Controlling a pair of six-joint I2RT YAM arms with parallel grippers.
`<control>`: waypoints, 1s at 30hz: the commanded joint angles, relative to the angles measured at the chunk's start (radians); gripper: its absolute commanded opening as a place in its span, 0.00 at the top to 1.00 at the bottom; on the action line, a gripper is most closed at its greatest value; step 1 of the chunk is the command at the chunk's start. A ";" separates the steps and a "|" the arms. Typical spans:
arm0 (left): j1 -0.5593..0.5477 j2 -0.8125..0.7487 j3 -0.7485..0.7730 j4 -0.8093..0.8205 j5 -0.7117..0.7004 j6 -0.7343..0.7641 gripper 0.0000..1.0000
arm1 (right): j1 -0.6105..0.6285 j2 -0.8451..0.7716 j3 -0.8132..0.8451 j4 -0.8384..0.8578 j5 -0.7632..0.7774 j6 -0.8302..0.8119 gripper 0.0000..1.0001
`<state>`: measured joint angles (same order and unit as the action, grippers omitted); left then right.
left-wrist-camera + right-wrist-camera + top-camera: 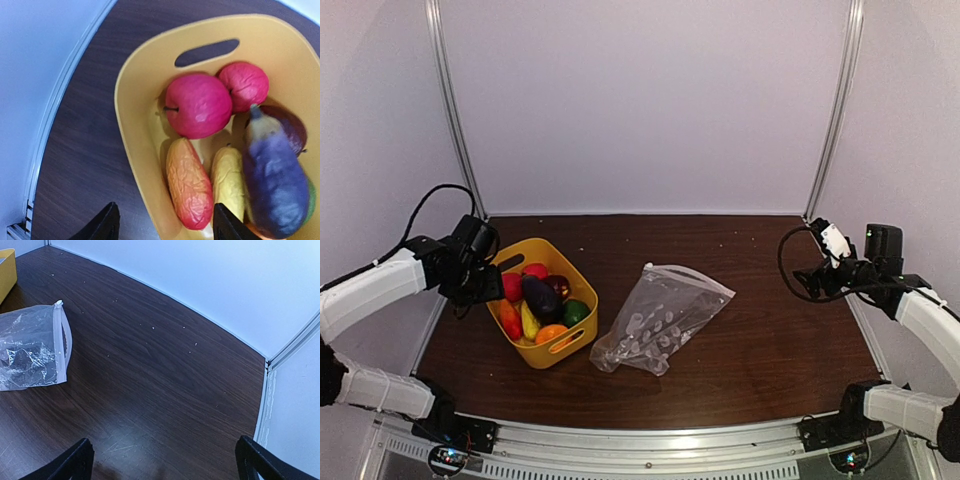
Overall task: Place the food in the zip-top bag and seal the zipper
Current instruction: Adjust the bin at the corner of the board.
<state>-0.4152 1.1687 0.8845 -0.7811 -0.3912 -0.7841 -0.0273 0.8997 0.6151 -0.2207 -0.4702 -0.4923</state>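
The food (539,297) lies in a yellow basket (568,345) at the left: two red pieces (198,105), an orange-red piece (190,184), a yellow piece (227,181), a dark purple eggplant (274,187) and a green one (576,312). The zip-top bag (658,319) lies flat at the table's middle; its zipper (61,342) edge shows in the right wrist view. My left gripper (162,222) is open above the basket's left rim, empty. My right gripper (165,460) is open and empty above the bare table at the far right.
The basket's handle slot (206,52) faces the back. Enclosure walls and metal posts (454,110) bound the table. Dark wood tabletop (165,365) lies between the bag and the right arm.
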 commanded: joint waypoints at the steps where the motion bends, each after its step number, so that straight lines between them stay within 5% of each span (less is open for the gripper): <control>1: 0.008 0.063 -0.029 0.017 -0.009 -0.048 0.41 | 0.007 -0.004 0.005 -0.019 -0.010 -0.008 0.01; 10: 0.009 0.166 0.006 0.102 -0.023 -0.008 0.78 | 0.008 -0.002 0.004 -0.019 0.001 -0.012 0.01; 17: 0.008 0.314 0.106 0.207 -0.077 0.174 1.00 | 0.009 0.021 0.002 -0.018 0.009 -0.014 0.00; 23: 0.024 0.418 0.220 0.246 -0.035 0.324 1.00 | 0.009 0.069 0.040 0.006 -0.005 0.085 0.00; 30: 0.029 0.425 0.203 0.276 0.160 0.290 1.00 | 0.027 0.359 0.225 -0.102 -0.155 0.170 0.07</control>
<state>-0.3935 1.6085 1.1091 -0.5774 -0.3462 -0.5133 -0.0177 1.1191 0.7376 -0.2489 -0.5308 -0.3958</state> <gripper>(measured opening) 0.021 0.959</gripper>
